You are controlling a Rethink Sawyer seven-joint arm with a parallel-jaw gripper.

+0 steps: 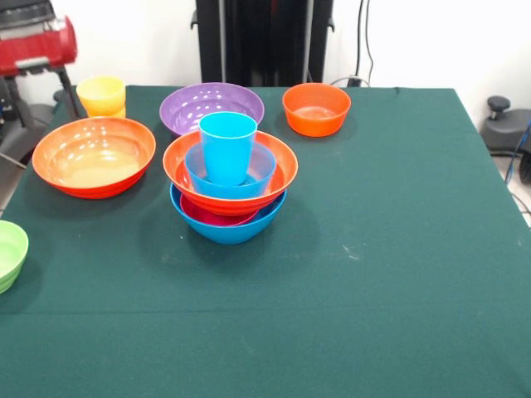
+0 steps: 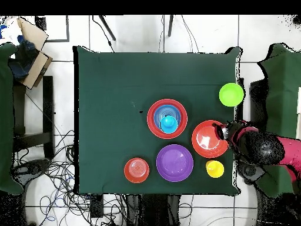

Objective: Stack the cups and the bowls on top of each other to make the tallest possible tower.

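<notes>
Tower (image 1: 230,178) near the middle of the green tabletop (image 1: 373,274): large blue bowl at the bottom, magenta bowl, large orange bowl, medium blue bowl, blue cup (image 1: 227,147) upright on top. Nesting order readable only from the front; from overhead just concentric rings around the cup (image 2: 169,122). Arm (image 2: 264,147) seen in full only overhead, red and black, reaching in from the tabletop's 3 o'clock edge, with the tool (image 2: 224,132) at the rim of the second large orange bowl (image 2: 209,139); its fingers stand wide open. From the front only the red gripper body and its two dark, spread fingers at the upper left corner. Around the tower in the overhead view: purple bowl (image 2: 174,162) at 6 o'clock, small orange bowl (image 2: 136,170) at 7, yellow cup (image 2: 214,169) at 4, lime bowl (image 2: 231,94) at 2. Nothing between tower and tool but that orange bowl. White tiled floor with cables (image 2: 59,176) around the tabletop; cardboard box (image 2: 32,50) at upper left.
</notes>
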